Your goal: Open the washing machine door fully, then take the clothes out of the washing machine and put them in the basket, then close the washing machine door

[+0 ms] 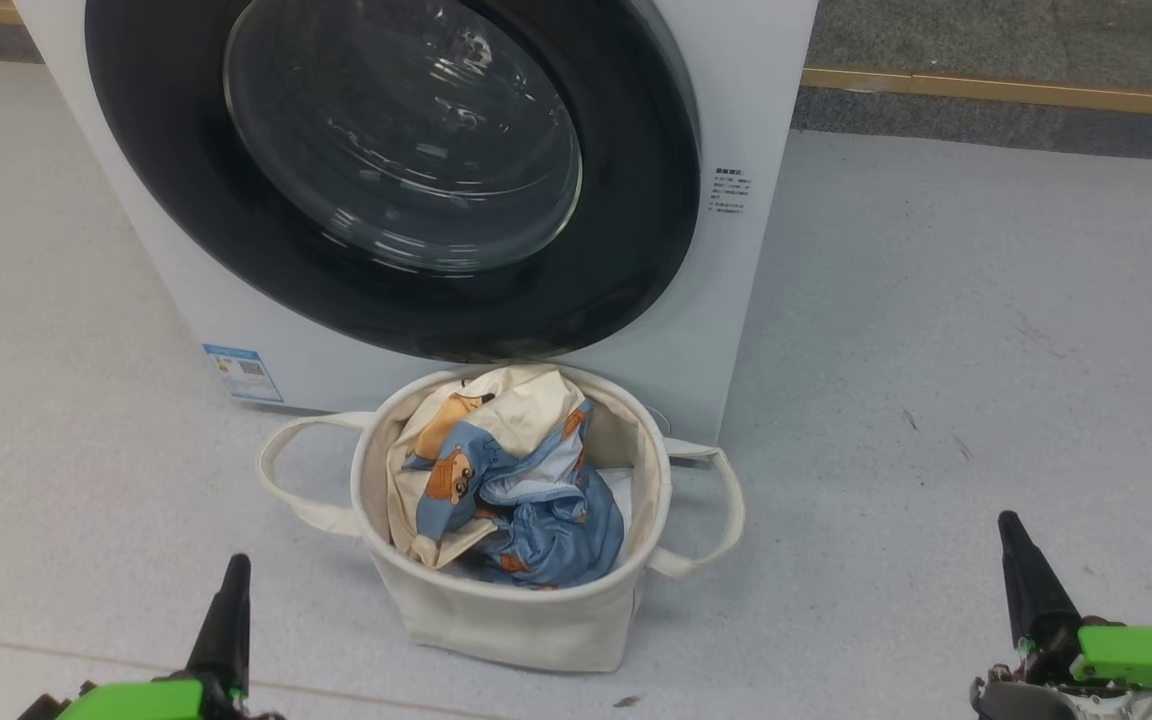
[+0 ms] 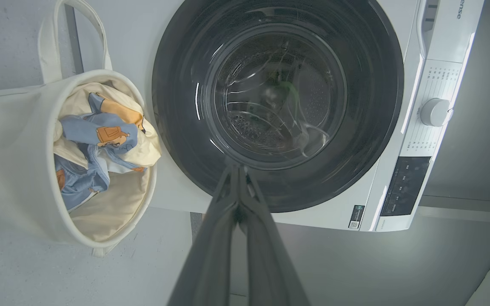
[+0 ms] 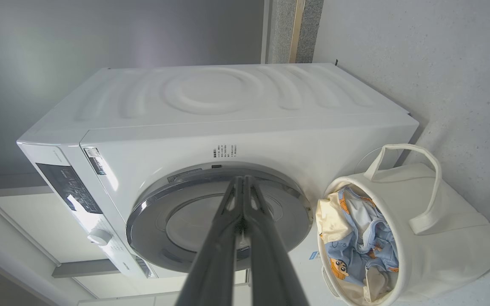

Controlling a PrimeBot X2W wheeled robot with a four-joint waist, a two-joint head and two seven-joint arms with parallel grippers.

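Cream canvas basket (image 1: 506, 620) is seen on grey floor (image 1: 936, 350) just in front of washing machine (image 1: 746, 100), rear rim close under the machine's front, w/ looped handles (image 1: 266, 468) out to both sides. Clothes (image 1: 516, 500) (light-blue fabric w/ orange-brown bears, cream lining) are bunched inside the basket, piled to approx rim level. Washing machine door (image 1: 396, 160) is found shut flat against the front; perforated drum wall (image 2: 270, 106) is visible through the glass centre. Blue label (image 1: 241, 372) is seen at the front's lower left corner, printed text (image 1: 729, 192) beside the door rim on the right. Control knob (image 2: 435, 112) is shown on the panel in left wrist view. Left gripper (image 1: 236, 570) is seen low at lower left of head view, fingers (image 2: 217, 238) pressed together, nothing between them; right gripper (image 1: 1011, 530) is seen at lower right, likewise closed & empty. Both are well apart from basket & machine, one to each side, tips pointed toward the machine
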